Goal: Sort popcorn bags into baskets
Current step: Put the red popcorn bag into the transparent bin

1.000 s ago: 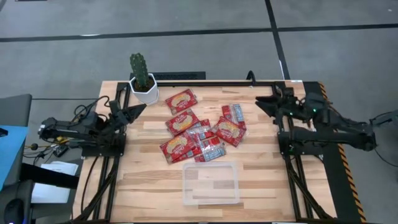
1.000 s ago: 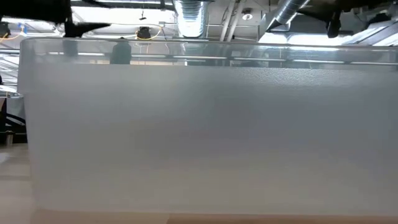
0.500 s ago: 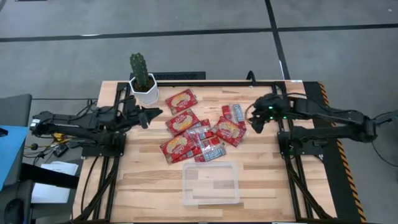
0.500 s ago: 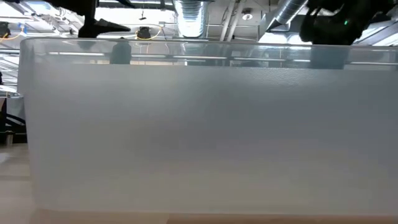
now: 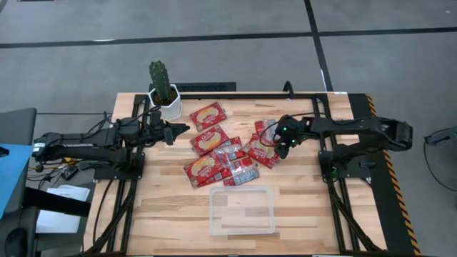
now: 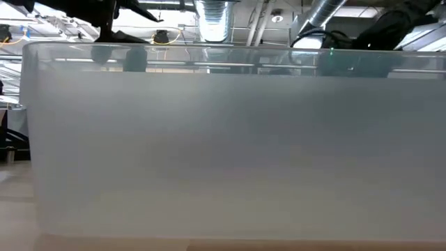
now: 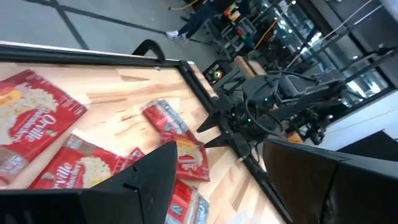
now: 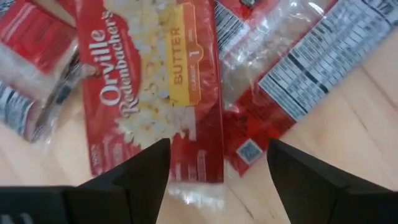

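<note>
Your right gripper [image 5: 275, 143] sits low over the right end of the popcorn bag cluster [image 5: 230, 149], fingers spread wide and holding nothing. In its wrist view the fingertips [image 8: 152, 163] straddle an Orville Redenbacher's butter bag [image 8: 152, 87], with a second bag [image 8: 298, 74] lying back-side up just beside it. Whether the tips touch the film cannot be told.

Your left gripper [image 5: 175, 130] hangs at the left of the cluster, near the white cactus pot [image 5: 166, 104], jaws parted and empty.

The bags lie overlapping at the table's [image 5: 164, 214] centre. The clear tray [image 5: 242, 210] is on the near side of them, apart from the pile, with no bags in it. The low view shows mostly the tray's frosted wall [image 6: 223, 146].
</note>
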`<action>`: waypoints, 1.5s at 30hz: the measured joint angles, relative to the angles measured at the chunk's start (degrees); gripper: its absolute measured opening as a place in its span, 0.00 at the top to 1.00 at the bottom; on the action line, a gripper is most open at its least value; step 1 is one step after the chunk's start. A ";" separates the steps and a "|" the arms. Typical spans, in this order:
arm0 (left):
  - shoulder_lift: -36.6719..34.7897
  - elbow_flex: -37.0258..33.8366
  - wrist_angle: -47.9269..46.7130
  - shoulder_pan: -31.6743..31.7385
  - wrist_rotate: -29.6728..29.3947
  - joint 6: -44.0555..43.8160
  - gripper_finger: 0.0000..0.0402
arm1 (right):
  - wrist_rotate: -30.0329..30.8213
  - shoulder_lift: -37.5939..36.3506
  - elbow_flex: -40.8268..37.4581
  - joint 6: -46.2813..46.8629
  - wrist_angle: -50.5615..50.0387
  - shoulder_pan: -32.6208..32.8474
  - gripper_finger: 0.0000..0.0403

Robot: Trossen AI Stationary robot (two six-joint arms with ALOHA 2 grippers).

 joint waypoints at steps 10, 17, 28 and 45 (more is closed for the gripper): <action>0.38 0.02 -2.43 0.41 0.38 -0.42 0.44 | 1.08 9.83 0.03 1.01 5.38 4.34 0.30; 0.41 0.02 -3.50 0.41 0.13 -1.36 0.44 | 3.20 11.30 0.03 3.99 5.35 6.29 0.67; 0.41 0.02 -3.87 0.41 -1.25 -1.51 0.44 | 0.23 3.19 2.43 4.13 -0.19 3.61 0.99; 0.39 0.02 -5.85 0.41 -2.15 -1.90 0.44 | -1.52 -6.55 10.81 4.73 -3.88 7.08 0.99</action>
